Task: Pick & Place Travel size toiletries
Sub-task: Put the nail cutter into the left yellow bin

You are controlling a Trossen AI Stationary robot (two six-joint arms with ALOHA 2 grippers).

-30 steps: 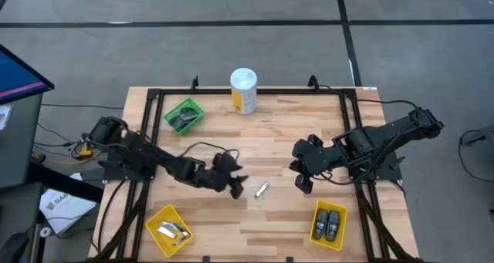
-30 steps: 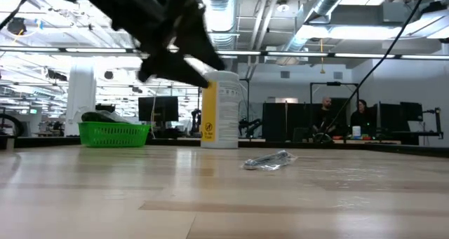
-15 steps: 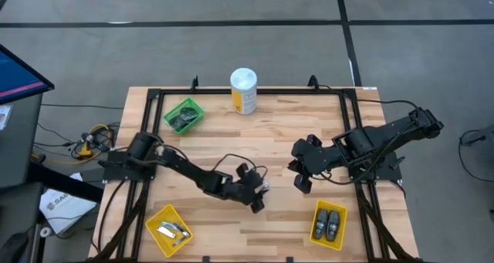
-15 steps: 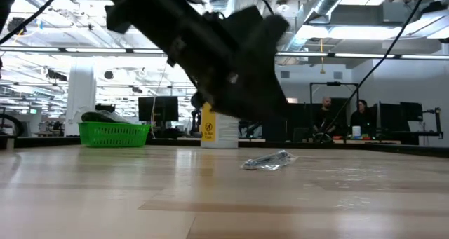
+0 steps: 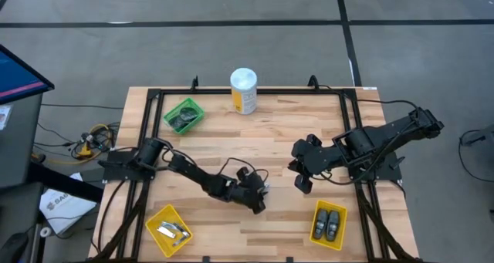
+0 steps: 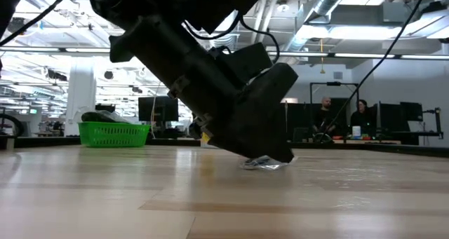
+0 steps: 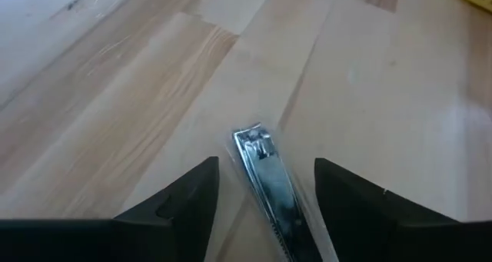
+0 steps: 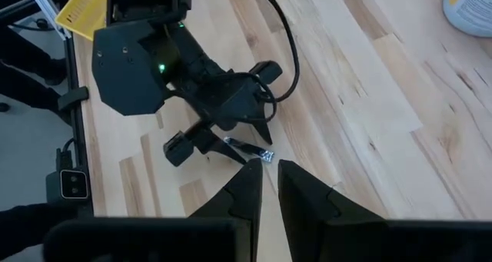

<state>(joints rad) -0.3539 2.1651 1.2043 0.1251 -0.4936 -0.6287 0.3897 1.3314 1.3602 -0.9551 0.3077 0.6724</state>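
Note:
A small silver piece in clear wrap (image 7: pixel 265 181) lies flat on the wooden table near its middle; it also shows in the low view (image 6: pixel 265 163) and the right wrist view (image 8: pixel 255 151). My left gripper (image 7: pixel 265 164) is open and low over it, one finger on each side of the piece, not touching it; it also shows in the high view (image 5: pixel 258 197). My right gripper (image 5: pixel 301 182) waits shut and empty to the right of the table's middle.
A green bin (image 5: pixel 184 115) with dark pieces stands at the far left, and a white-and-yellow canister (image 5: pixel 244 91) at the far edge. A yellow bin (image 5: pixel 168 230) with silver pieces is near left; another yellow bin (image 5: pixel 328 224) with two dark oval pieces is near right. People (image 6: pixel 326 116) sit beyond the table.
My left gripper has gone toward the table's right and near edge and come down low over the silver piece, which has stayed where it lay.

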